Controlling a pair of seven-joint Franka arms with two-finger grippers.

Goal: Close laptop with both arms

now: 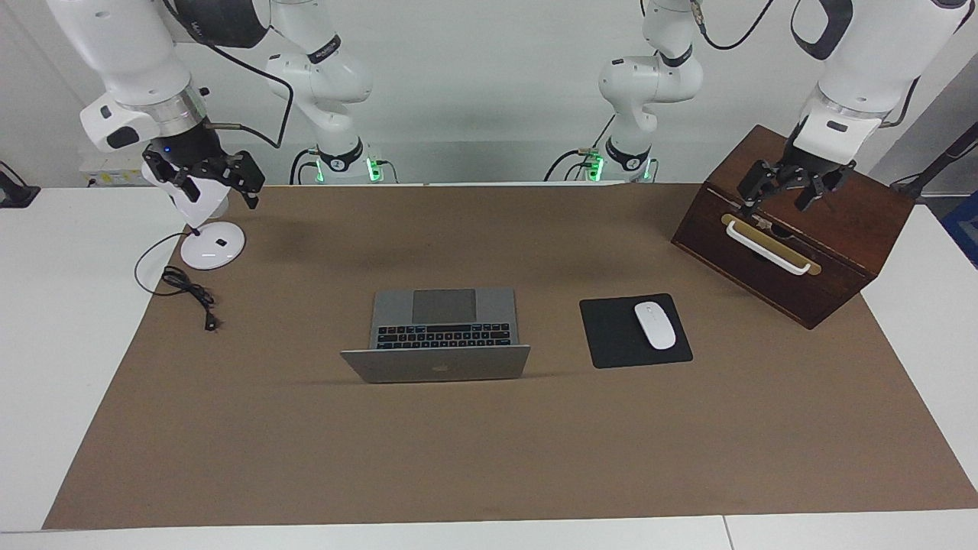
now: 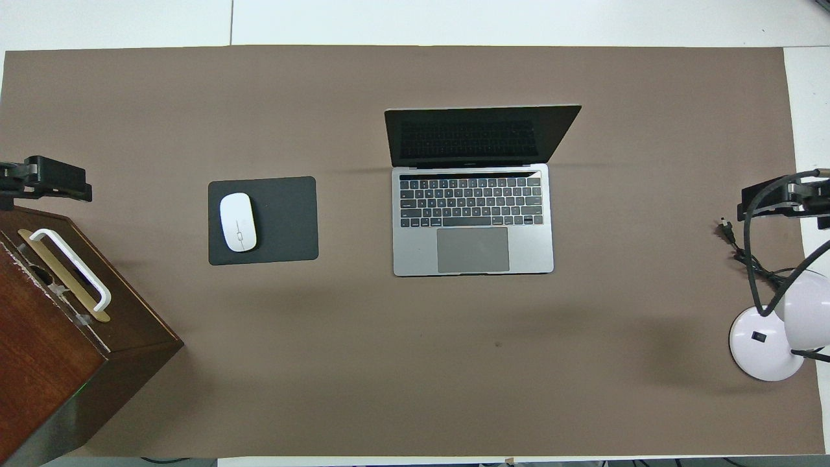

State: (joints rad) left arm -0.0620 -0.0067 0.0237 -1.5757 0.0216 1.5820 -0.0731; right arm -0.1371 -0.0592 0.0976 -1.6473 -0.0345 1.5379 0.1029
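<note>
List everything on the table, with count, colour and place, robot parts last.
laptop: 1, silver-grey, open, mid-mat.
mouse pad: 1, black, beside the laptop toward the left arm's end.
mouse: 1, white, on the mouse pad.
wooden box: 1, dark brown with white handle, left arm's end.
desk lamp: 1, white with black cord, right arm's end.
mat: 1, brown, covering the table.
left gripper: black, over the wooden box.
right gripper: black, over the desk lamp.

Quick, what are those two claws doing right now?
Left gripper: over the wooden box, holding nothing; open.
Right gripper: over the lamp, open, empty.
</note>
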